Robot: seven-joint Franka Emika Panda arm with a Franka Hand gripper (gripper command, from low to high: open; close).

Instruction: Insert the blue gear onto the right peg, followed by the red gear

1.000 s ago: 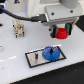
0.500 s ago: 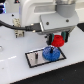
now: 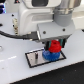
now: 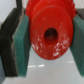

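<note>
In the exterior view we see the gripper (image 3: 53, 46) low over the grey plate (image 3: 35, 58), its jaws clamped on the red gear (image 3: 53, 48), which sits between the 2 dark fingers (image 3: 62, 44). Directly under the red gear, at its 6 o'clock, lies the blue gear (image 3: 49, 55), flat on the plate toward the exterior view's right; only its rim shows below and beside the red one, and we cannot tell whether the 2 gears touch. The right peg is hidden behind them, so we cannot point to it. The plate's bare grey part stretches toward 9 o'clock from the gears, edged by a black rim, and rests on the white table (image 3: 15, 72). In the wrist view the red gear (image 4: 50, 34) fills most of the picture, its dark centre hole facing us, with a green pad (image 4: 22, 47) pressed against each side.
</note>
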